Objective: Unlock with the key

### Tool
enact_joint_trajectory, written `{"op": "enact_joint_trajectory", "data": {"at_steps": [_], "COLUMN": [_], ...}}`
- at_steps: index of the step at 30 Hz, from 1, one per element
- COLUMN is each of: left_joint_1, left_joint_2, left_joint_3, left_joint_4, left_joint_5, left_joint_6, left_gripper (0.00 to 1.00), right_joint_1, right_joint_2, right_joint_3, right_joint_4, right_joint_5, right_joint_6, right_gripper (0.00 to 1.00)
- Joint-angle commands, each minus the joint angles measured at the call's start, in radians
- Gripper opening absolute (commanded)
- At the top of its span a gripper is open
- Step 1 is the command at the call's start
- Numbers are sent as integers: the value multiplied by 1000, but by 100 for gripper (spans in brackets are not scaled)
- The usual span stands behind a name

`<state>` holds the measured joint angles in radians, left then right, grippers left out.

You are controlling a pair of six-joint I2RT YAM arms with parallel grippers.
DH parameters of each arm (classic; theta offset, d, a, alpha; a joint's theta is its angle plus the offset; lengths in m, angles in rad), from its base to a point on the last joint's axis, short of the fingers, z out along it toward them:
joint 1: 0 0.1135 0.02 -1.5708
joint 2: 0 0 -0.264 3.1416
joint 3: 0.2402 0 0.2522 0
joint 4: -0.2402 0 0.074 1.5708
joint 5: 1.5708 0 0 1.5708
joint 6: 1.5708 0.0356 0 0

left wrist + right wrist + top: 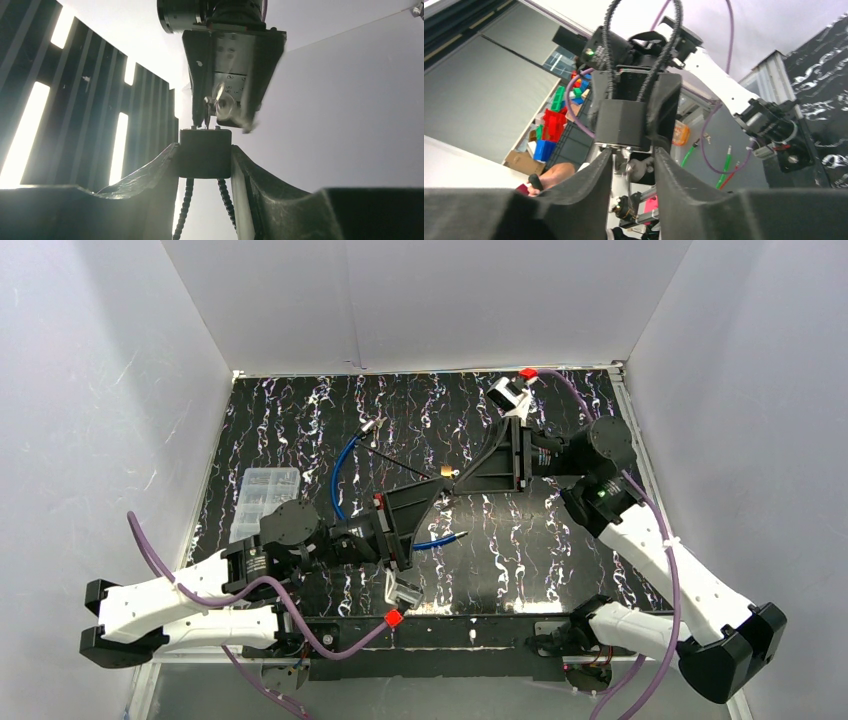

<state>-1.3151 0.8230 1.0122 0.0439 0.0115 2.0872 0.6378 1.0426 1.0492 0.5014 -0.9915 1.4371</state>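
This is a robotics lab, and my rig is a test cell inside it. Plain white walls (420,300) box in a black marbled table (300,420). My left arm (170,605) and right arm (660,550) are mounted at its near edge, trailing purple cables (143,545). A clear parts box (262,502) sits on the table. Past the cell, my right wrist camera sees stacked red, blue and green bins (551,125), a cardboard box (521,161) and large grey wall panels (479,95). Overhead run dark ceiling slats (90,110) with strip lights (25,130) between them.

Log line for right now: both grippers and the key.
left gripper: shut on lock | key: blade at lock top | right gripper: around key, grip unclear
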Motion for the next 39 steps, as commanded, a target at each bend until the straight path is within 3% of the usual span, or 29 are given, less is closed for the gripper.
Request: {"op": "enact_joint_trajectory", "data": {"at_steps": [1, 4, 7, 10, 14, 18, 22, 26, 35, 39], "left_joint_1": [-7, -7, -7, -7, -7, -7, -13, -31, -45, -45], "left_joint_2": [8, 10, 13, 18, 34, 53, 70, 91, 123, 129], "left_joint_3": [33, 57, 79, 99, 140, 180, 206, 241, 264, 259], "left_joint_4": [-12, -65, -129, -181, -200, -216, -230, -256, -281, -280], "left_joint_5": [16, -49, -99, -138, -180, -191, -169, -159, -162, -165], "left_joint_6": [252, 196, 146, 111, 52, -22, -95, -167, -185, -180], "left_gripper": [0, 0, 0, 0, 0, 0, 0, 0, 0, 0], "right_joint_1": [-56, -102, -122, -123, -101, -6, 98, 177, 253, 270], "right_joint_2": [-22, -56, -56, -60, -117, -178, -219, -189, -122, -111], "right_joint_3": [105, 242, 370, 442, 428, 379, 291, 313, 351, 347], "right_joint_4": [-282, -591, -787, -880, -904, -962, -879, -854, -807, -785], "right_joint_5": [18, 64, 105, 146, 190, 353, 478, 567, 619, 611], "right_joint_6": [-232, -463, -617, -725, -884, -1127, -1263, -1365, -1434, -1434], "right_gripper": [55, 69, 74, 77, 80, 81, 81, 82, 82, 77]}}
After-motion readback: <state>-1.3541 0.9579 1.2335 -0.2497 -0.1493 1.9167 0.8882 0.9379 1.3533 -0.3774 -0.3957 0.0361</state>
